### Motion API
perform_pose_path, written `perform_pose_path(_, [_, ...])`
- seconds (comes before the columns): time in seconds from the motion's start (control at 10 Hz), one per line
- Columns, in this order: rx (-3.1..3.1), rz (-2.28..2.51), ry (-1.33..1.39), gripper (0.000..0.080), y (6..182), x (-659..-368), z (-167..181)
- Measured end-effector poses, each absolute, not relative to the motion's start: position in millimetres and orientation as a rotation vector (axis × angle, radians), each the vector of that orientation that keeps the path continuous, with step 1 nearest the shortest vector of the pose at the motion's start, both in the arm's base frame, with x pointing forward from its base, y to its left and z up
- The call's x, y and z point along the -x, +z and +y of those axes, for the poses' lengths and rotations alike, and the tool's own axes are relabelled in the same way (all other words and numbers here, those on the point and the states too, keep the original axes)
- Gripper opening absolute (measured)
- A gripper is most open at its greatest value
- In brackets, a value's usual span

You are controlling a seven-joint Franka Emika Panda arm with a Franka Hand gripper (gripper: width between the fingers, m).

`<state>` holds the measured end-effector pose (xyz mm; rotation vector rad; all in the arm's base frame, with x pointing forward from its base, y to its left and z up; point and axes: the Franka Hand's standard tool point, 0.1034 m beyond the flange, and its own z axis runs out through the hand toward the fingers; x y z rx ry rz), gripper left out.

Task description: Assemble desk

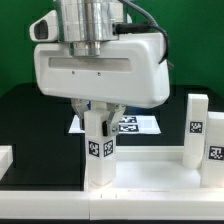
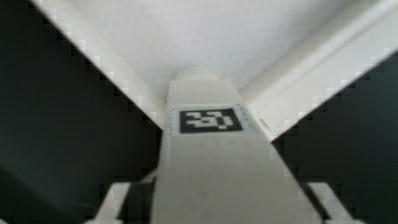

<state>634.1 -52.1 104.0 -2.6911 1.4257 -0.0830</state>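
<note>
The desk top (image 1: 160,172) is a white rimmed tray lying at the front of the table. A white desk leg (image 1: 99,150) with square tags stands upright on its corner just left of the exterior view's middle. My gripper (image 1: 99,125) comes straight down over this leg, its fingers closed on the leg's upper part. In the wrist view the leg (image 2: 214,140) fills the middle, its tag facing the camera, with one finger (image 2: 118,200) on each side of my gripper (image 2: 217,196). The desk top (image 2: 196,30) lies beyond it. Another leg (image 1: 197,125) stands upright at the top's right end.
The marker board (image 1: 135,123) lies flat on the black table behind the desk top. A further white tagged part (image 1: 215,152) stands at the right edge. A white piece (image 1: 5,156) shows at the left edge. A green wall is behind.
</note>
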Motion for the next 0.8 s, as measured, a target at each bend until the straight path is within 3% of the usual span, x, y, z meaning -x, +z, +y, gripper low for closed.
perform_pose_path(0.1, [2.487, 1.731, -0.062, 0.0285, 103.3, -633.9, -54.7])
perform_pose_path(0.8, [1.88, 2.301, 0.004, 0.0285, 102.2, -632.0, -51.2])
